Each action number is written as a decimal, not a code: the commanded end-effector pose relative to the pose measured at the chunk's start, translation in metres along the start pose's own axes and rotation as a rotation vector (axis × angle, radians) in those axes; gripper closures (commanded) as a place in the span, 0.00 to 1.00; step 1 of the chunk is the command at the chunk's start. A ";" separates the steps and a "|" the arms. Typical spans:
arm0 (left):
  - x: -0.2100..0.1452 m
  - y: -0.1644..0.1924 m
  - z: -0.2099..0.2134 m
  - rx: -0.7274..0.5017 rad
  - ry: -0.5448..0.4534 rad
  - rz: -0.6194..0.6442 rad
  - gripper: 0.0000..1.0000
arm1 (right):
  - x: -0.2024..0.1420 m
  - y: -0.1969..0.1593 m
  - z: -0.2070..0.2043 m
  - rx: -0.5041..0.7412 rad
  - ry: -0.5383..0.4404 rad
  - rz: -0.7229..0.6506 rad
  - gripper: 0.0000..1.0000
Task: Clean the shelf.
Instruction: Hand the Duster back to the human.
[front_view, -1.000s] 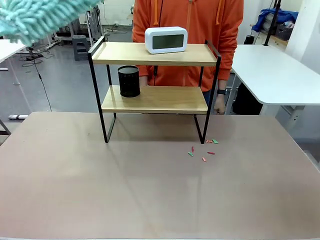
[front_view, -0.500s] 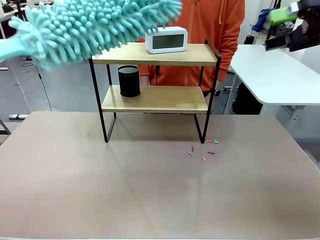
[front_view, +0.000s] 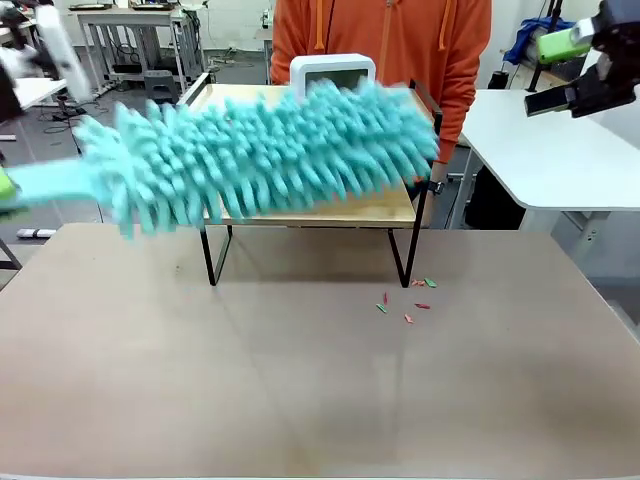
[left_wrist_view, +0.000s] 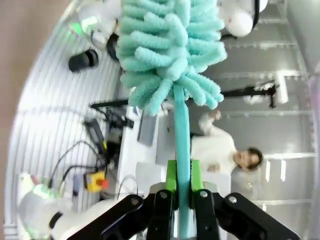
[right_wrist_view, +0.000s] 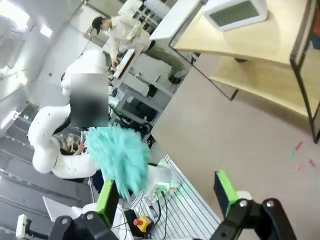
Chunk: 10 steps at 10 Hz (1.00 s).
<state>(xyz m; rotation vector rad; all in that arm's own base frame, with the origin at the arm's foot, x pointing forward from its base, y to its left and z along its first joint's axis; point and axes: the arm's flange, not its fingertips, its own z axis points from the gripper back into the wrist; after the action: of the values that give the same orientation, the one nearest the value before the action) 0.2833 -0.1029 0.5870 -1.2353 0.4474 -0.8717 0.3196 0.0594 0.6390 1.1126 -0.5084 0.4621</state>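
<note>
Teal microfibre duster (front_view: 260, 150) hangs across the front of the shelf (front_view: 350, 213), which stands at the far edge of the table (front_view: 300, 380) before a person (front_view: 380, 30). Left gripper (left_wrist_view: 183, 174) is clamped on the duster handle. Right gripper (right_wrist_view: 166, 190) is raised, jaws fully apart, empty.

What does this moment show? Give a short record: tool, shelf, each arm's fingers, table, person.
Tool: fluffy teal microfibre duster, blurred, across the front of the shelf; contact unclear
Shelf: two-tier wooden rack with black metal frame; white digital clock on top board
Left fingers: shut on the duster's handle
Right fingers: open, empty, high to the shelf's right
Table: brown tabletop with small red and green scraps near the shelf's right front leg
Person: orange hoodie, standing behind the shelf
</note>
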 end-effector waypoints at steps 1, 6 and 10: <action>0.005 -0.007 0.021 -0.003 0.167 0.044 0.88 | 0.030 0.012 -0.032 0.056 0.149 -0.030 0.00; 0.058 0.001 0.008 -0.040 0.284 -0.051 0.88 | 0.009 0.018 -0.153 0.195 0.583 -0.122 0.00; 0.070 0.011 0.009 -0.033 0.266 -0.010 0.88 | -0.010 0.022 -0.177 0.299 0.727 -0.135 0.00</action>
<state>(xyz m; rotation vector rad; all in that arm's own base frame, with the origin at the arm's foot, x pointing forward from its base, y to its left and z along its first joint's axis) 0.3223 -0.1584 0.5772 -1.1733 0.6722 -1.0534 0.3251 0.2309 0.5767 1.1423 0.2453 0.7559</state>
